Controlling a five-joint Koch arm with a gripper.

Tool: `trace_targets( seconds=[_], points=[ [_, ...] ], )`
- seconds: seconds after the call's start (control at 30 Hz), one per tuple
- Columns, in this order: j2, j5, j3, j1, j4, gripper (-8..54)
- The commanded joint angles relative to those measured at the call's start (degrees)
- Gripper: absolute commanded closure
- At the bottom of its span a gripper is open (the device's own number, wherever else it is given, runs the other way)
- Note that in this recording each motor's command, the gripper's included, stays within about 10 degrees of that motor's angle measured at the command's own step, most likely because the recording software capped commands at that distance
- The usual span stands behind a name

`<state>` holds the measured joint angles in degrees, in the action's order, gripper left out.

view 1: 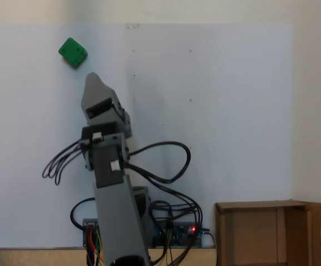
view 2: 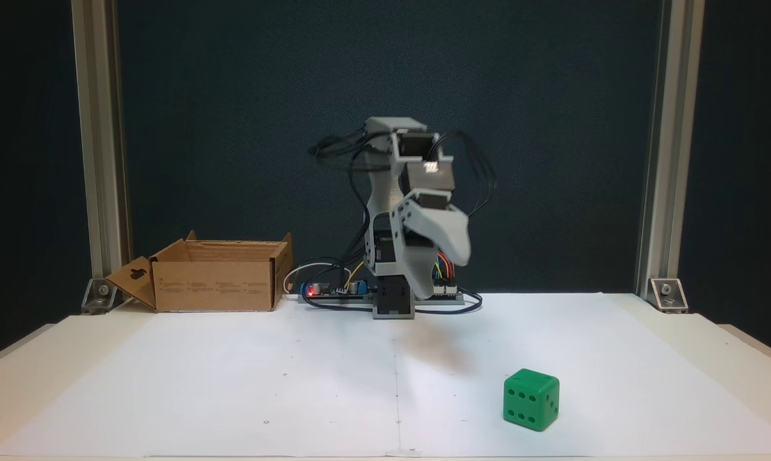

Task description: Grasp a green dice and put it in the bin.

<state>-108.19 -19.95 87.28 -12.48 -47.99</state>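
Both fixed views are showing the pincer [view 2: 457, 251] hanging above the tabletop [view 2: 232, 384], partly open, green dice [view 2: 531, 399] lying apart from it, bin [view 2: 216, 274] print unreadable.

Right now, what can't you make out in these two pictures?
- Claw: from above its two halves overlap and it looks blurred, so open or shut is unclear in that view.
- Cardboard box: the bottom edge of a fixed view cuts it off; in a fixed view its front wall hides the floor inside.
- Green dice: dots too small to count from above.
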Motion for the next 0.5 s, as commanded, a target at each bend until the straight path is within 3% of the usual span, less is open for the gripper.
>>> trace_targets(
  seconds=[0.0,0.47],
  points=[
    [2.3,-4.9,-4.0,-0.5,-2.3,1.5],
    [6.2,-5.1,-5.8,-1.0,-4.7,1.6]
  ],
)
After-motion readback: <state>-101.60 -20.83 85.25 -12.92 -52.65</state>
